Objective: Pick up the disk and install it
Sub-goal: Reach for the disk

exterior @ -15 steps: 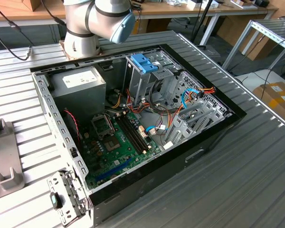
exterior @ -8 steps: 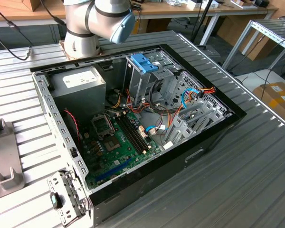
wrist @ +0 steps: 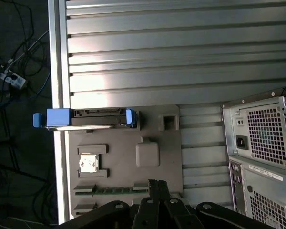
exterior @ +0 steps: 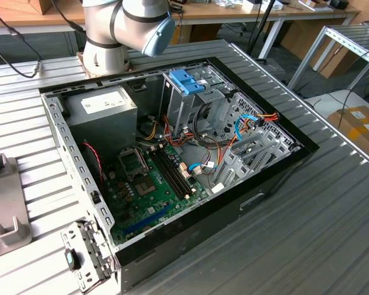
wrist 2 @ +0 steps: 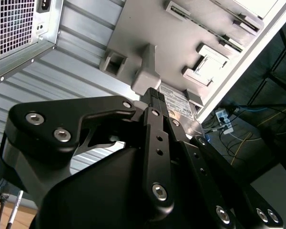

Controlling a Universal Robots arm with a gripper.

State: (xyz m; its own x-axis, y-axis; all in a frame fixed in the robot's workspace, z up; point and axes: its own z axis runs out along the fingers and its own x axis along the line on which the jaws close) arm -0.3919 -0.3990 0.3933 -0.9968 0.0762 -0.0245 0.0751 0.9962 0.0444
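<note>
The disk (wrist: 83, 118) stands on its long edge at the corner of a grey fixture plate (wrist: 124, 157), close to the table's edge; blue rails cap both its ends. In the second wrist view its white label (wrist 2: 177, 102) peeks out past my fingers. My gripper (wrist: 157, 185) hovers above the plate, well apart from the disk, with its two black fingers pressed together and nothing between them. The second wrist view has the gripper (wrist 2: 152, 93) pointing down at the plate.
An open computer case (exterior: 172, 153) lies on the ribbed metal table (exterior: 332, 209), with a drive cage topped by a blue bracket (exterior: 187, 80) and a grey power supply (exterior: 104, 110). The plate (exterior: 6, 203) also carries a chip (wrist: 89, 162) and other holders.
</note>
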